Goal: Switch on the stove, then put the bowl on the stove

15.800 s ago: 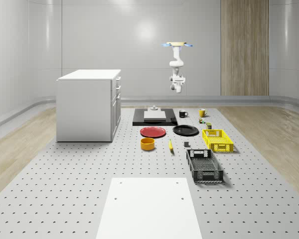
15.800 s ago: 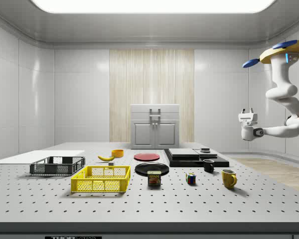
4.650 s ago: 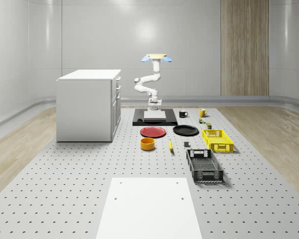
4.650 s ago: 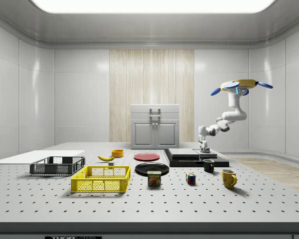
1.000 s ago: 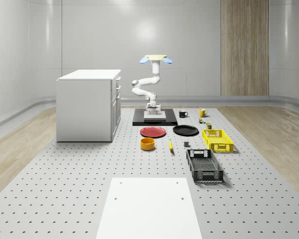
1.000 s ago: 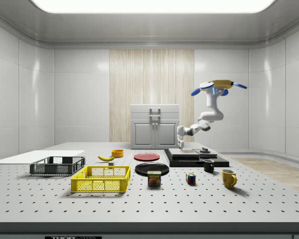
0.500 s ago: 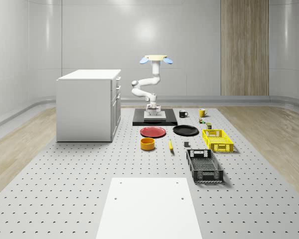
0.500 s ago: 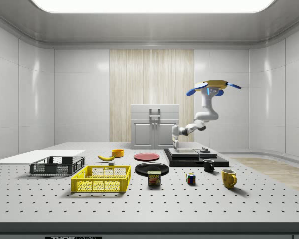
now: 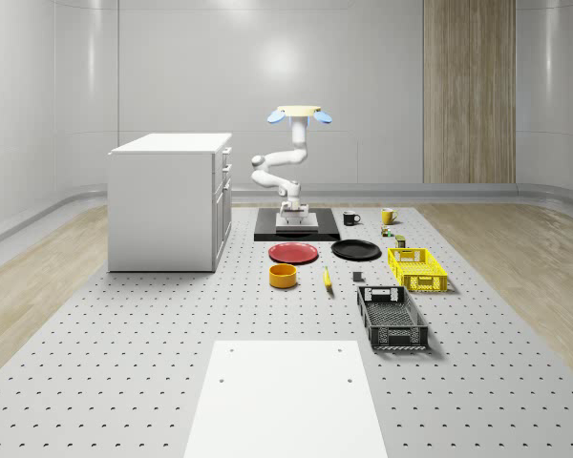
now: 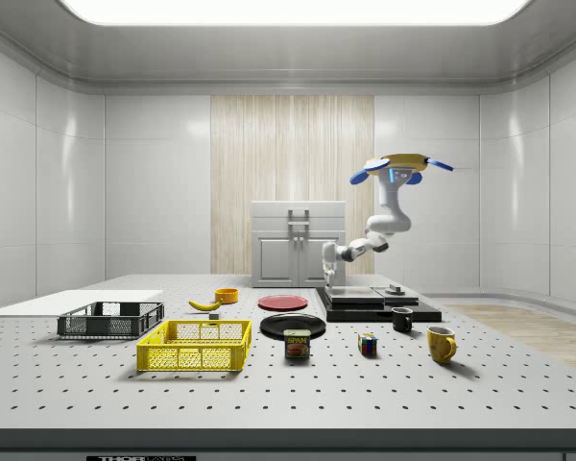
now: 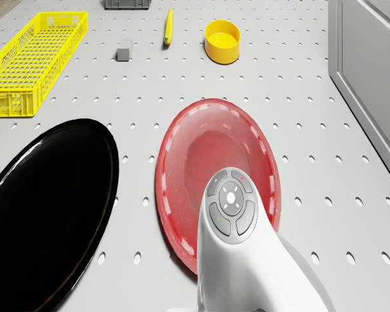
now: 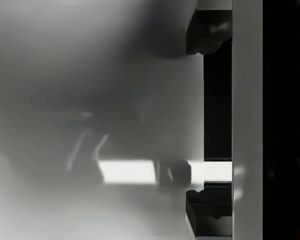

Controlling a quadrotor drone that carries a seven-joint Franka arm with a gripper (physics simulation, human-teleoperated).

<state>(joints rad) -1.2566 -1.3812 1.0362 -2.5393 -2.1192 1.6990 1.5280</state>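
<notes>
The stove [image 9: 310, 232] is a black slab with a grey plate on top, and its knob [image 10: 396, 289] sits at the side view's right end. The orange bowl [image 9: 284, 276] stands on the table in front of the red plate, also seen as the bowl [image 11: 222, 41] and the bowl [image 10: 227, 296]. The drone [image 9: 296, 113] hovers above the stove. My gripper [image 10: 329, 281] hangs low over the stove's end nearest the red plate, pointing down. In the wrist view the gripper [image 12: 210, 120] is open, its fingertips [image 12: 210, 30] wide apart over the grey plate.
A red plate [image 11: 214, 175] and a black plate [image 11: 45, 208] lie just in front of the stove. Beyond them are a banana [image 11: 169, 26], a yellow crate [image 11: 32, 62] and a black crate [image 9: 392, 320]. A white cabinet [image 9: 170, 200] stands at the whole-scene view's left. Mugs [image 10: 441, 343] stand near the stove.
Drone and arm have drifted toward the side view's left, carrying the gripper from the knob end along the stove to its end by the red plate. The bowl has not moved.
</notes>
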